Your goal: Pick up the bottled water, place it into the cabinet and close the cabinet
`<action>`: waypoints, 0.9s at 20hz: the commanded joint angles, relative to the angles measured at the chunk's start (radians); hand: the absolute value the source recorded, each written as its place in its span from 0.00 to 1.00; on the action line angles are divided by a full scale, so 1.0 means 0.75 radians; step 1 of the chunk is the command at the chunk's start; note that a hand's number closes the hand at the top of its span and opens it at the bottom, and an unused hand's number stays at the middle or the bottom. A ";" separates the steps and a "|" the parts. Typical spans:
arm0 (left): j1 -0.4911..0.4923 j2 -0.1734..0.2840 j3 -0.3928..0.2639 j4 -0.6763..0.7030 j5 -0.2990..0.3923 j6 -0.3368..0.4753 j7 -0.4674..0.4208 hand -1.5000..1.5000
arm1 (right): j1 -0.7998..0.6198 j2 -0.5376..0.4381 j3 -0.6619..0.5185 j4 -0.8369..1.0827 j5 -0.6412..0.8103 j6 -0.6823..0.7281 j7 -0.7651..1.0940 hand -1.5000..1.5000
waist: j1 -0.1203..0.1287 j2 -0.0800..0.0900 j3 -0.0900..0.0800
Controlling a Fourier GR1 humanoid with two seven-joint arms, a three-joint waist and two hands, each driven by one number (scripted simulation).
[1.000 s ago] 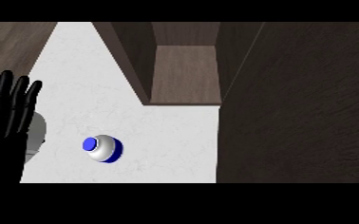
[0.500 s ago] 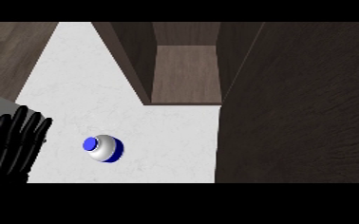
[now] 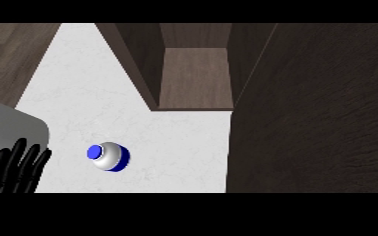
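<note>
Bottle stands upright on the white desk, seen from straight above: blue cap, white shoulder, blue band. Nothing is touching it. It sits in front of the cabinet and a bit left of the opening, so the path from bottle into the cabinet looks short and unobstructed.

Left hand is just left of the bottle, apart from it, at the view's lower left edge. Fingers are straight and spread, holding nothing. A grey object sits behind it, toward the cabinet side. My read: it's lined up beside the bottle for a side grasp, fingers not yet wrapped round.

Right hand doesn't show anywhere.

Cabinet is open, its wooden floor visible between dark side walls. The large dark wood panel right of the cabinet opening is likely the swung-open door, which would explain why it covers that whole side of the desk; can't confirm a hinge from this angle.

Task state: grasp not done, nothing in the cabinet, door still to close. Risk: top-heavy upright bottle, a sideways nudge from straight fingers could tip it.
</note>
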 commanded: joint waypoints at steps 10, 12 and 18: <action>-0.021 -0.065 0.097 0.327 -0.114 0.023 -0.256 0.00 | 0.306 0.004 0.105 -0.208 0.044 0.051 -0.106 0.00 | -0.009 0.000 -0.001; -0.103 -0.023 0.206 0.432 -0.078 0.021 -0.276 0.00 | 0.290 -0.013 0.066 -0.160 0.027 0.069 -0.139 0.00 | -0.010 0.002 -0.001; -0.167 -0.072 0.146 0.737 -0.182 0.031 -0.449 0.00 | 0.406 -0.027 0.125 -0.221 0.074 0.109 -0.190 0.00 | -0.016 0.001 -0.001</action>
